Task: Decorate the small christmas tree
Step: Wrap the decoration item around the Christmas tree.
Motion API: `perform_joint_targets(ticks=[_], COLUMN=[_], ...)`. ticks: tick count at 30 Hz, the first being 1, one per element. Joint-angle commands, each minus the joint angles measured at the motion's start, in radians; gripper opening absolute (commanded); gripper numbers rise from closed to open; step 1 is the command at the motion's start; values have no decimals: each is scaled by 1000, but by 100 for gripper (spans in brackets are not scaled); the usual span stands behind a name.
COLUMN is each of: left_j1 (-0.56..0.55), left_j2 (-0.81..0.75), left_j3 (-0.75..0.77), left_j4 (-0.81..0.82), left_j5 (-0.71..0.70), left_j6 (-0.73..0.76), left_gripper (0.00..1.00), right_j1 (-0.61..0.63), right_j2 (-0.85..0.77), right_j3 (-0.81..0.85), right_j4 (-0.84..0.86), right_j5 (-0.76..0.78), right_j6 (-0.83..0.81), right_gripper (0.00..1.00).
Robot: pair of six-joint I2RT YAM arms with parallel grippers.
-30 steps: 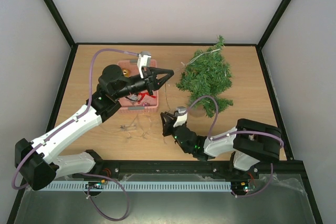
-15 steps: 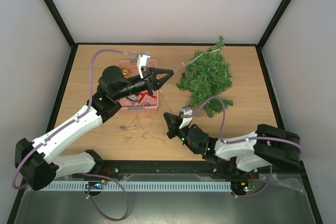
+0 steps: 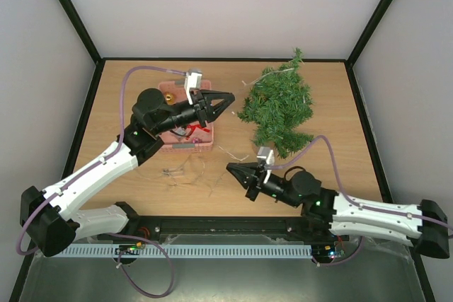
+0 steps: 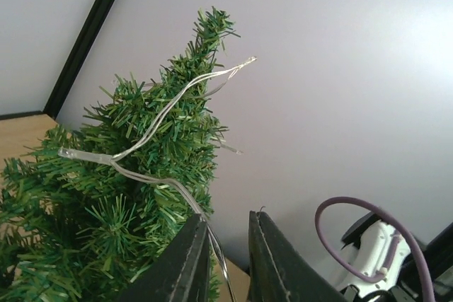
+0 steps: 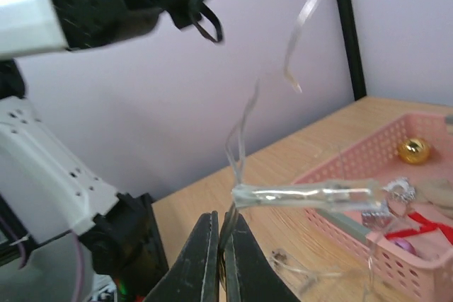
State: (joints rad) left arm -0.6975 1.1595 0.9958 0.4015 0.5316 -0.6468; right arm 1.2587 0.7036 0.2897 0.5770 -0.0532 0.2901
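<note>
Now: pink basket (image 3: 185, 145) on the table holds a gold ball (image 5: 414, 150), a red ribbon (image 5: 417, 230) and a silvery trinket (image 5: 398, 189). The small christmas tree (image 3: 279, 107) is to the right of the basket, near it but not touching, with a clear light string (image 4: 85, 155) draped over its branches. Left gripper (image 4: 226, 216) hovers above the basket's right edge, jaws barely parted. The string's thin wire runs through the gap against one finger, not clamped. Right gripper (image 5: 224, 215) sits in front and to the right of the basket, jaws pressed together, pinching a thin wire strand that rises from its tips.
</note>
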Motion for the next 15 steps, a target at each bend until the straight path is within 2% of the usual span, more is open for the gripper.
perform_joint_targets(ticks=[1, 3, 5, 7, 15], left_j1=[-7, -7, -7, -7, -7], left_j2=[1, -2, -9, -23, -87], left_j3=[37, 42, 54, 69, 110], left_j4=[32, 16, -22, -74, -244], left_j5=[3, 1, -10, -24, -86], left_j6=[-18, -4, 25, 64, 233], left_gripper=[20, 25, 34, 39, 60], right_j1=[1, 1, 1, 1, 1], right_j2=[-131, -168, -190, -203, -260], right_j3=[117, 174, 228, 276, 396], right_j4=[-280, -351, -406, -452, -455], right_j5=[-81, -74, -73, -68, -8], right_j6=[-35, -34, -30, -22, 53], right_gripper=[2, 2, 2, 2, 2])
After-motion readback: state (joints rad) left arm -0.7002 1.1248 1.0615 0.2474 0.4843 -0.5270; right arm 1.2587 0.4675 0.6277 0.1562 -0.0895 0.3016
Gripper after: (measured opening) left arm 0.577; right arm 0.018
